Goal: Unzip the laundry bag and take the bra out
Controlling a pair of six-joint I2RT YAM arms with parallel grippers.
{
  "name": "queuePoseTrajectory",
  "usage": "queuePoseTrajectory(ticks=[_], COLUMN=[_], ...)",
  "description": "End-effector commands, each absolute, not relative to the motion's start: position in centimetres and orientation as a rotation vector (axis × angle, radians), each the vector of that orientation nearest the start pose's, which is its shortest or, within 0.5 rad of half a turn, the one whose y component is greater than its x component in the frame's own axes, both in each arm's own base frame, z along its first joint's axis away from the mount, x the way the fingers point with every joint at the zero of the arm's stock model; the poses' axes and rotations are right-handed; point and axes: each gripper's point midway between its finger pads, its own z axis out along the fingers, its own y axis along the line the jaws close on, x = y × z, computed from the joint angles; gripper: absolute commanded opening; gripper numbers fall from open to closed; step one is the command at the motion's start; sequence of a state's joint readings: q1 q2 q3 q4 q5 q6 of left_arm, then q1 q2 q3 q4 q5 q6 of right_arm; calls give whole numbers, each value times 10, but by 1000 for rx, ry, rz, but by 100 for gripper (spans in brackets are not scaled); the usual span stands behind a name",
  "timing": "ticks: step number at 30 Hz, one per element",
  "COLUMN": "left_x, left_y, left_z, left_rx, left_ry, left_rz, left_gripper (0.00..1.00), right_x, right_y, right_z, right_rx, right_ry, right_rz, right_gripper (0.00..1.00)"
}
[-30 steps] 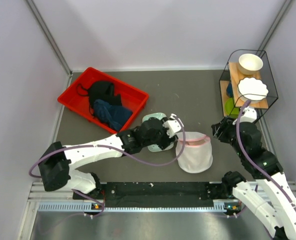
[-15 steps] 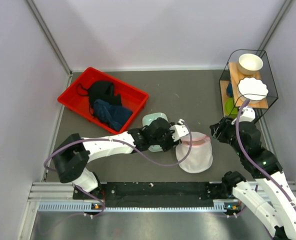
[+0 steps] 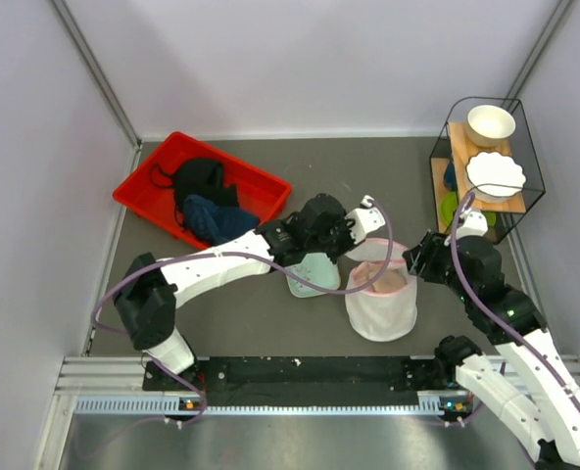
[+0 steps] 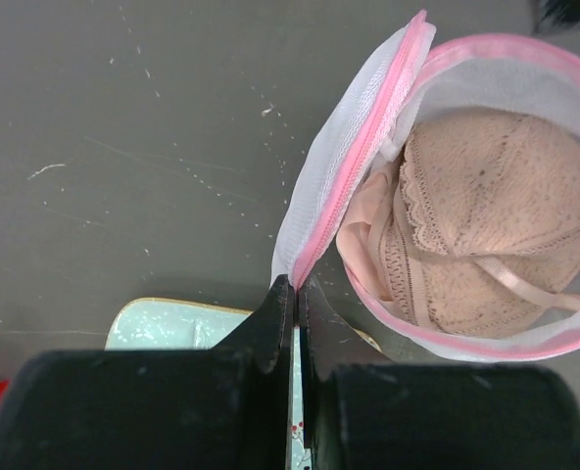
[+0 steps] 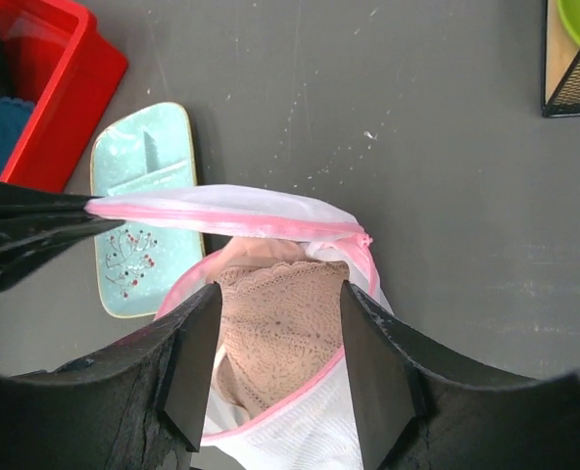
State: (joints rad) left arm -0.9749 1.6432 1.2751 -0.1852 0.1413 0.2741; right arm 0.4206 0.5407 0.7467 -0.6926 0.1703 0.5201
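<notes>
Near the middle of the tabletop [image 3: 368, 176] stands the laundry bag [image 3: 380, 304], upright like a small drum, with its round lid unzipped and lifted on one side. The left tool [image 4: 296, 286] is closed tight on the pink zipper edge of this lid and holds it up, away from the mouth. Inside the bag lies the bra [image 4: 486, 220], cups facing up, a thin strap across it, all of it below the pink rim. The right tool [image 5: 280, 294] hangs just above the open mouth with its jaws about half apart, and it holds nothing. A mint tray [image 5: 143, 196] lies just beside the bag.

I judge that the zipper step is done and that taking out the bra remains. The bra looks light and soft, with padded cups that give under pressure and lace that may catch on the mesh. The bag is also light and floppy, so it will probably rise together with the bra if it is not held. A good place to pinch seems to be the upper edge of a cup or the centre between the cups; the thin strap would only stretch.
</notes>
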Motion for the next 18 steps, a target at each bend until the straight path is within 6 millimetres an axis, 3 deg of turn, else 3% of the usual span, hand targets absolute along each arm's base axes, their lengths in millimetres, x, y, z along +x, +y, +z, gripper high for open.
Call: queuePoseTrajectory(ticks=[1, 3, 6, 8, 9, 10, 11, 12, 13, 18], left_x=[250, 246, 240, 242, 242, 242, 242, 241, 240, 232], left_y=[-403, -403, -403, -408, -407, -408, -410, -411, -411, -412], left_z=[249, 269, 276, 279, 277, 278, 277, 281, 282, 299], left_rx=[1249, 1239, 1341, 1366, 1377, 1384, 1393, 1398, 1401, 1416], left_ry=[1624, 1594, 1613, 1620, 1634, 1634, 1633, 1622, 1614, 1547], left_rz=[-630, -659, -688, -704, -702, -709, -715, -725, -728, -770], left_gripper=[0, 0, 0, 0, 0, 0, 0, 0, 0, 0], right_x=[213, 217, 225, 222, 224, 220, 219, 221, 215, 214], right_y=[95, 99, 98, 109, 110, 119, 123, 124, 121, 111], right_z=[215, 219, 228, 233, 250, 256, 248, 265, 275, 279], right_rx=[115, 35, -21, -121, -117, -162, -215, -219, -225, -314], right_ry=[2070, 2061, 2020, 1977, 1890, 1842, 1807, 1707, 1636, 1603], right_rz=[444, 436, 402, 454, 478, 533, 541, 559, 560, 442], right_gripper=[55, 61, 66, 67, 69, 69, 69, 69, 70, 72])
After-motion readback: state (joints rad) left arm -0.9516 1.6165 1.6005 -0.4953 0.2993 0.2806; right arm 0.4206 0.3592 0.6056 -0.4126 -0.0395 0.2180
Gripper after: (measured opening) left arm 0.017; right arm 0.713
